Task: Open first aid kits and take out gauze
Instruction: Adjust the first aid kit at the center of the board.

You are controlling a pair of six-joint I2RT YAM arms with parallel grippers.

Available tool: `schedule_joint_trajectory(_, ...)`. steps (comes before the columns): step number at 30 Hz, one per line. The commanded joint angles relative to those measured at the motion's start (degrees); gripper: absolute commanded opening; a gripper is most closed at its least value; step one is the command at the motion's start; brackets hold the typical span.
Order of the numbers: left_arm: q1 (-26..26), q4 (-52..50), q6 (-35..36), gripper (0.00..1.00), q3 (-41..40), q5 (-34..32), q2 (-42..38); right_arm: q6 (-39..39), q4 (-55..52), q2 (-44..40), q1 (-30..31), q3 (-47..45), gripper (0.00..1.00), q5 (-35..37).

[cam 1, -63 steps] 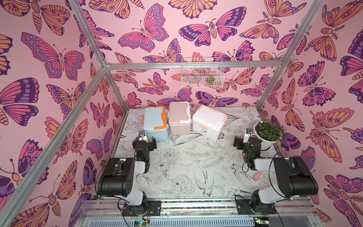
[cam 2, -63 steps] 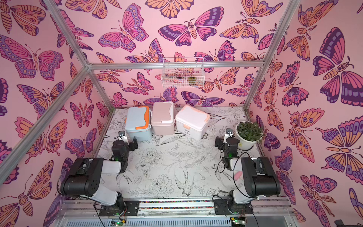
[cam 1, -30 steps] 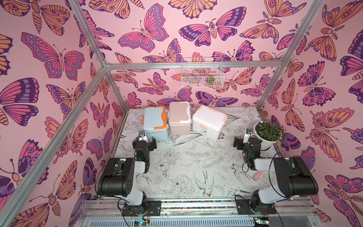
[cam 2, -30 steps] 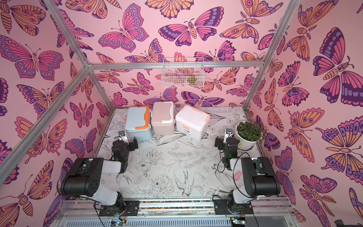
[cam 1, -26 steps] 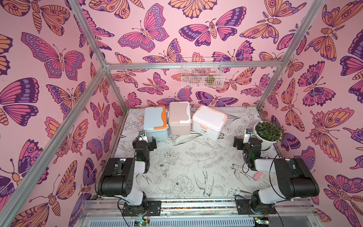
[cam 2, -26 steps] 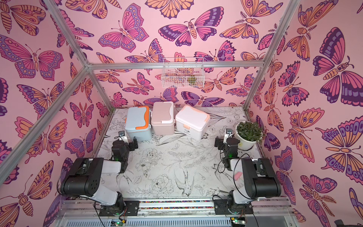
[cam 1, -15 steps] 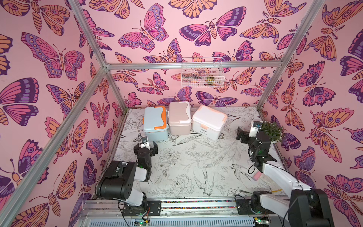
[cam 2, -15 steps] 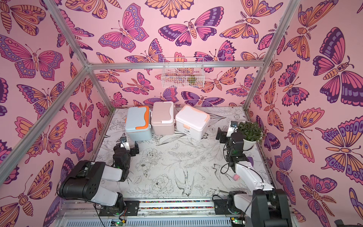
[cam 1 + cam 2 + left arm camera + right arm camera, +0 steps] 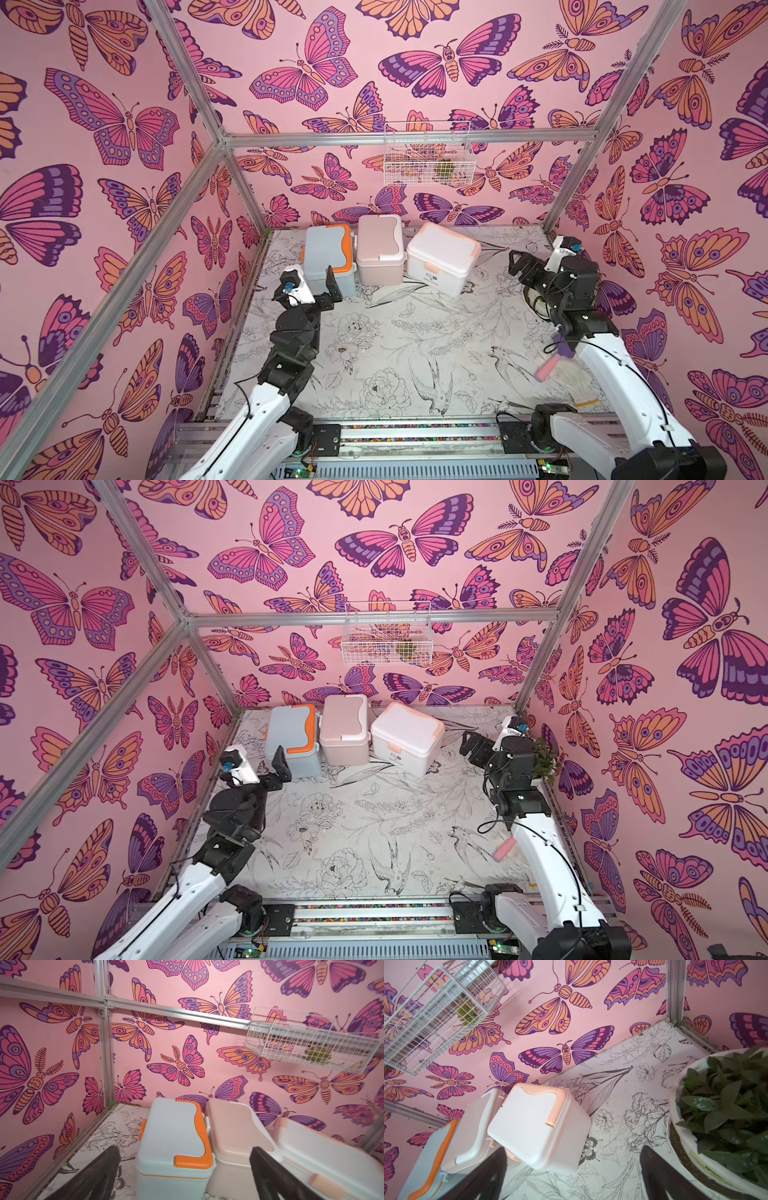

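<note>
So the left pincer (image 9: 184, 1150) is up off the desk (image 9: 415, 332) with its two fingers spread wide, nothing between them. Just ahead of it and a bit lower sits the blue case (image 9: 328, 257). In the wrist view it lines up in the gap between the fingers. From a top view one finger overlaps the case's near corner, and whether it touches is hard to call. Lid's down, orange handle flat on top.

Further out from that pincer, just beside the blue case, is the beige case (image 9: 380, 245), also shut. Next over is the white case (image 9: 440, 257), lid closed too, turned at an angle to the other two, peach latch facing the open desk. All three sit along the back wall (image 9: 332, 199), insides hidden. A wire basket (image 9: 428, 153) hangs on that wall above them.

Then the right pincer (image 9: 573, 1150): fingers wide apart as well, holding nothing, hovering above the desk. It's aimed toward the white case, which sits ahead of it, well apart, with a stretch of desk between. The pot (image 9: 675, 1093) with the green plant (image 9: 726, 1105) is right beside this pincer, on the side away from the cases.
</note>
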Motion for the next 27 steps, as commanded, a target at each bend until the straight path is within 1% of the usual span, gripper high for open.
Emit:
schedule_joint_trajectory(1, -0.34, -21.92, -8.64, 0.99, 2.82, 10.13, -0.77, 4.77, -1.78, 4.80, -1.89, 2.49, 0.99, -8.99)
schedule_joint_trajectory(3, -0.06, -21.62, -10.48, 0.99, 2.64, 12.68, -0.94, 4.27, -2.19, 8.29, -1.92, 5.82, 0.99, -11.18)
schedule_joint_trajectory(5, 0.84, -20.00, -13.87, 0.99, 1.59, 15.59, -0.90, 4.22, -1.89, 12.28, -1.88, 8.88, 0.99, -14.15)
schedule_joint_trajectory(7, 2.43, -16.49, -19.41, 0.99, -0.91, 18.03, -1.14, 3.52, -2.39, 17.08, -1.72, 13.12, 0.99, -17.61)
schedule_joint_trajectory(9, 5.16, -12.30, -23.35, 0.99, -2.95, 23.86, 0.11, 3.10, -3.45, 22.03, -1.57, 17.64, 0.99, -21.31)
schedule_joint_trajectory(10, 6.23, -12.74, -24.51, 0.99, -2.00, 26.54, 2.05, 2.50, -3.98, 24.62, -1.33, 19.89, 0.99, -22.75)
schedule_joint_trajectory(11, 6.49, -14.93, -25.22, 0.99, -0.09, 27.79, 4.22, 1.58, -4.70, 26.89, -1.04, 22.25, 0.99, -23.13)
schedule_joint_trajectory(12, 6.38, -17.70, -25.71, 0.99, 2.48, 28.76, 7.29, 0.16, -6.66, 29.53, -0.62, 24.94, 0.99, -22.55)
schedule_joint_trajectory(13, 6.18, -18.37, -25.98, 0.99, 4.16, 30.76, 10.03, -1.33, -8.67, 33.13, -0.19, 28.21, 0.99, -21.88)
schedule_joint_trajectory(15, 4.58, -17.49, -27.36, 0.99, 5.46, 32.46, 14.30, -3.31, -12.44, 38.67, 0.21, 34.33, 1.00, -22.29)
schedule_joint_trajectory(18, -0.25, -15.65, -29.96, 0.99, 6.92, 30.34, 19.49, -6.00, -17.82, 46.87, 0.90, 43.85, 0.95, -24.25)
schedule_joint_trajectory(20, -3.51, -13.62, -31.67, 0.99, 8.37, 30.58, 23.49, -8.50, -22.83, 51.70, 1.76, 50.51, 0.93, -24.15)
schedule_joint_trajectory(24, -9.55, -12.88, -31.53, 0.99, 14.41, 32.11, 32.76, -13.27, -30.61, 59.29, 3.96, 61.71, 0.91, -24.58)
schedule_joint_trajectory(25, -10.67, -12.92, -31.47, 0.99, 16.03, 32.48, 36.64, -14.41, -32.52, 60.96, 4.55, 63.90, 0.91, -24.32)
schedule_joint_trajectory(27, -11.73, -12.53, -31.44, 0.99, 19.08, 34.46, 41.07, -16.36, -35.56, 63.63, 5.57, 67.07, 0.91, -23.43)
